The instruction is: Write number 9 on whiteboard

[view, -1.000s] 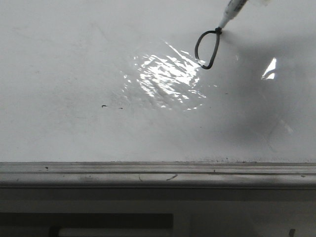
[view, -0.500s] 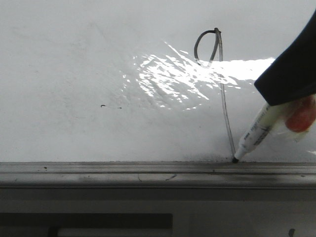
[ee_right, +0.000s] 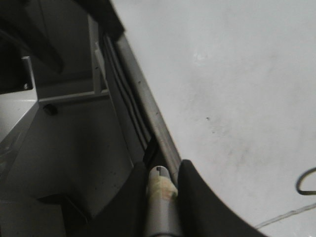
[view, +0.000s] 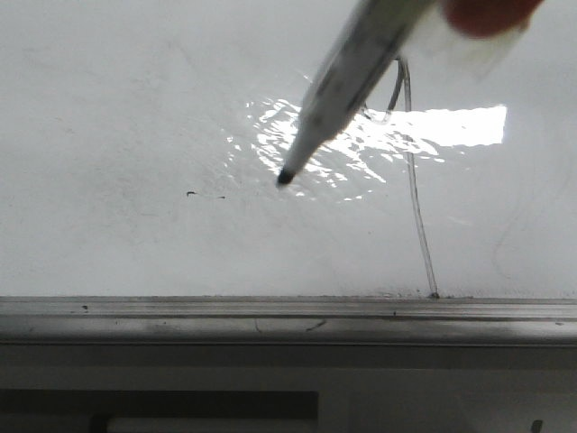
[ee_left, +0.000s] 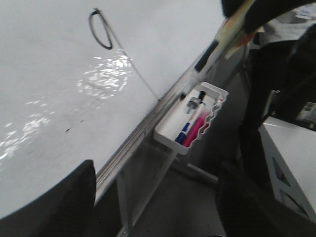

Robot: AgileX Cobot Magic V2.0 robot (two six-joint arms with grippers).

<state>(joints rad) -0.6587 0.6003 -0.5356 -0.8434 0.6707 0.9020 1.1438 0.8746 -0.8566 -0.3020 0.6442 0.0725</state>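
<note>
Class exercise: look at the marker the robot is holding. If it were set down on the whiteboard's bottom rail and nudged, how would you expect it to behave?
The marker looks round and slender, so it would probably roll. Its straight barrel suggests stiff, likely light plastic. The rail appears narrow, so a nudge might tip it off.

Board: the whiteboard [view: 126,117] fills the front view, glossy white, a bright glare patch near its middle.
Writing: the 9 [view: 416,225] stands right of centre, its loop partly hidden behind a blurred marker [view: 338,86], its long thin tail curving down to the lower edge.
Marks: a tiny dark dash [view: 190,193] sits left of the glare; faint grey smudges mottle the surface.
Rail: a grey metal rail [view: 180,311] runs along the whiteboard's lower edge, scuffed and speckled.
Tray: in the left wrist view, a white tray [ee_left: 168,138] hangs off the rail, holding blue, pink and dark pens [ee_left: 193,124].
</note>
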